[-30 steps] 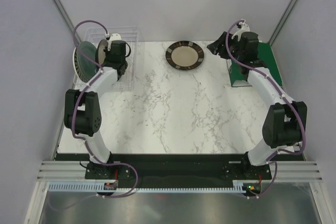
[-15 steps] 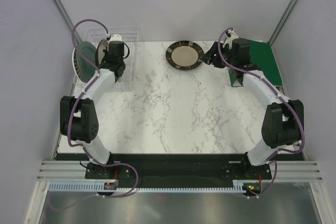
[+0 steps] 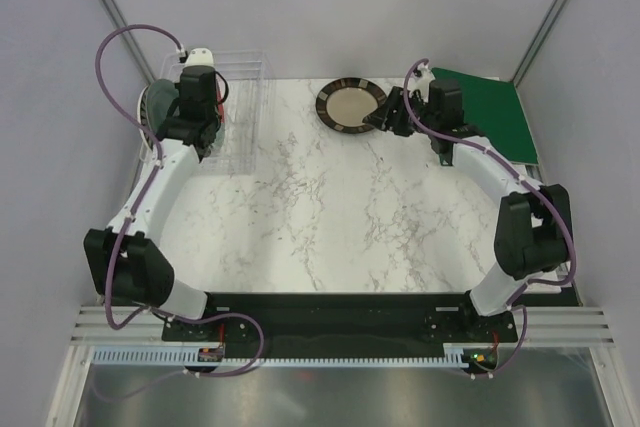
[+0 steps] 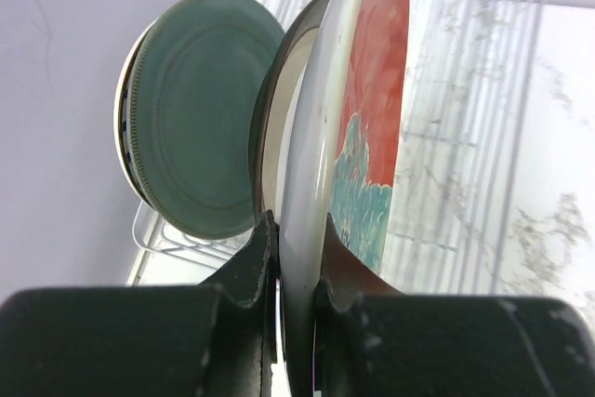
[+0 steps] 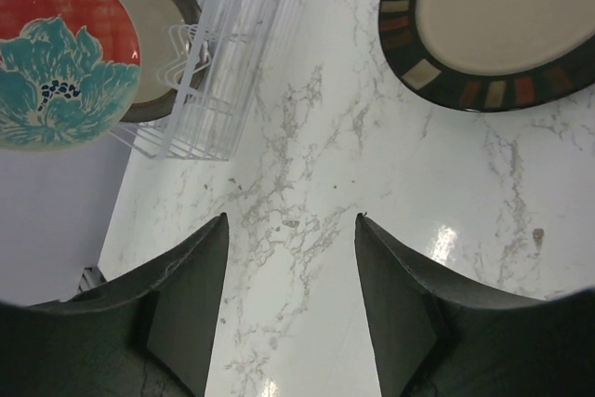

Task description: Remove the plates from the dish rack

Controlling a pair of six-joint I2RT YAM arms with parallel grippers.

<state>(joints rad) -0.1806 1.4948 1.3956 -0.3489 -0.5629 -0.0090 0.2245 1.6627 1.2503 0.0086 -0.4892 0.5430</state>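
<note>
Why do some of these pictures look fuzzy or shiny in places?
Left wrist view: the dark fingers and the near rim of the red plate sit close to the lens and look soft; the teal plate is sharper. Right wrist view: bright glare spots on the marble table. Top external view: even light, but the clear dish rack barely shows.

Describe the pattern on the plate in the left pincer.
The plate is red with a teal flower; right wrist view shows it best.
</note>
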